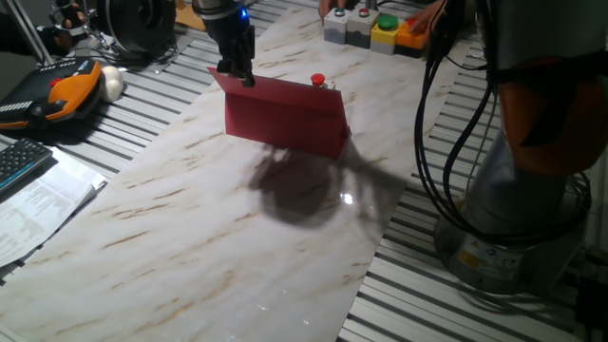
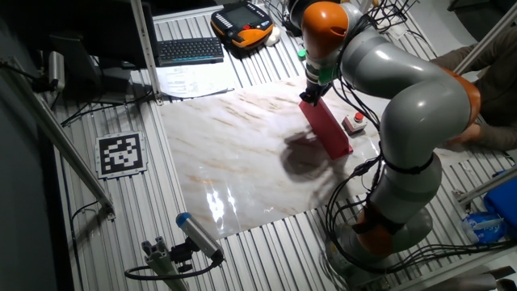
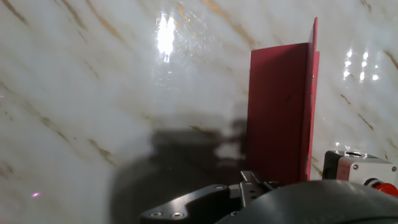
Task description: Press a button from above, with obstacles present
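Note:
The button (image 1: 317, 81) is a small red cap on a pale base, standing just behind the crimson panel (image 1: 285, 119) on the marble tabletop. The panel stands upright and spans several gripper widths. My gripper (image 1: 239, 74) hangs over the panel's left end, close above its top edge, well left of the button. The other fixed view shows the gripper (image 2: 311, 93) at the panel's (image 2: 327, 129) far end and the button (image 2: 354, 123) beside the panel. In the hand view the panel (image 3: 280, 112) is seen from above and the button (image 3: 367, 171) sits at the lower right. No view shows the fingertip gap.
A row of grey, yellow and orange button boxes (image 1: 370, 28) stands at the table's far edge. A teach pendant (image 1: 57, 95), keyboard (image 1: 24, 161) and papers lie off the left side. The arm's base and cables (image 1: 532, 190) stand at the right.

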